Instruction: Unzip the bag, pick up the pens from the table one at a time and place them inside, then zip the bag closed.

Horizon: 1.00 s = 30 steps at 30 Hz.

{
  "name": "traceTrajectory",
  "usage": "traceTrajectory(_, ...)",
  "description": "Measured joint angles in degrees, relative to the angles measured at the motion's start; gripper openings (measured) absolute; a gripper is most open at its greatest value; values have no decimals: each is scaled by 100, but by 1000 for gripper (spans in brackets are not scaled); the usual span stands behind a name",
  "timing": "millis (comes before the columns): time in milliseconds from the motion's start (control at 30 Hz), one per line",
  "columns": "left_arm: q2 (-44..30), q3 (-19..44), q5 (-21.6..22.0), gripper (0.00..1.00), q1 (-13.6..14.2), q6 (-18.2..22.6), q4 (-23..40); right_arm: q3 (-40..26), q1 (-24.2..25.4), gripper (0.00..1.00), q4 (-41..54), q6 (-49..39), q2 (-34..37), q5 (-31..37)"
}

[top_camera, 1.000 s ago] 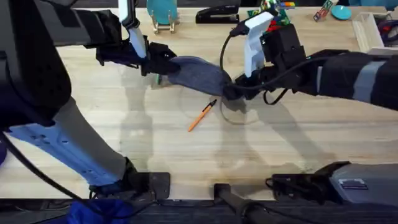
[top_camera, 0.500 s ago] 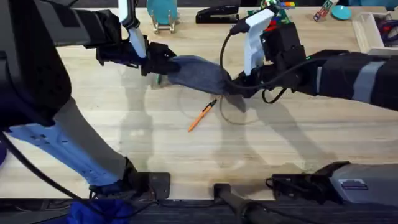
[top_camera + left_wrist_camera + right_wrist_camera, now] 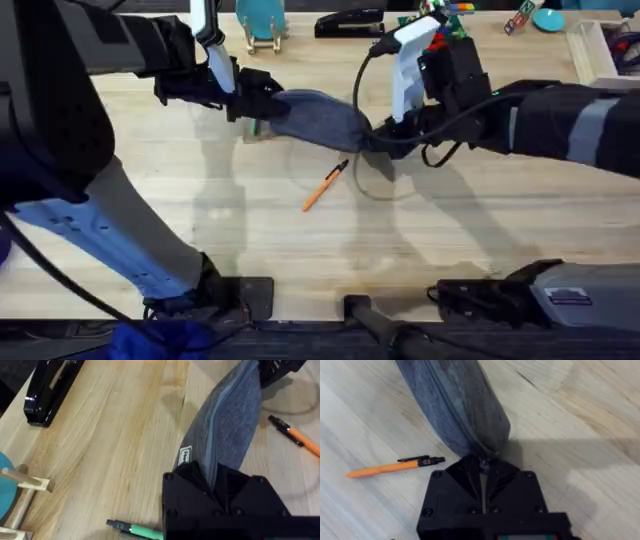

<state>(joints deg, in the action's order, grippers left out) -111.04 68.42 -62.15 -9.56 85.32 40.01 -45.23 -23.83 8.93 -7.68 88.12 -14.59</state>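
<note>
Overhead, both arms hold the bag [image 3: 318,117] stretched above the table [image 3: 200,230]; the orange pen [image 3: 325,186] lies just beside it. Left wrist: the left gripper [image 3: 212,482] pinches one end, the green pen [image 3: 135,529] nearby. Right wrist: the right gripper [image 3: 482,472] is clamped at the zipper end, the zipper still shut; next, a steady pull along the zipper.

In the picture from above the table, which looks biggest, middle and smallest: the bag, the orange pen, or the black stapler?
1. The bag looks biggest, stretched between the left gripper and the right gripper.
2. The black stapler comes next, though it sits farther from the camera, so it may look smaller than it is.
3. The orange pen looks smallest and thinnest.
</note>
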Motion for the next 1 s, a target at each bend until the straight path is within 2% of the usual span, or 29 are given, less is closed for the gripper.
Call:
traceTrajectory(200, 0, 0, 0, 42, 0, 0, -13, 0, 0, 34, 77, 1, -137, 22)
traceTrajectory(633, 0, 0, -2, 42, 2, 0, -46, 25, 0, 33, 153, 0, -973, 92)
traceTrajectory(1000, 0, 0, -2, 42, 17, 0, -81, 57, 0, 33, 157, 0, -1040, 114)
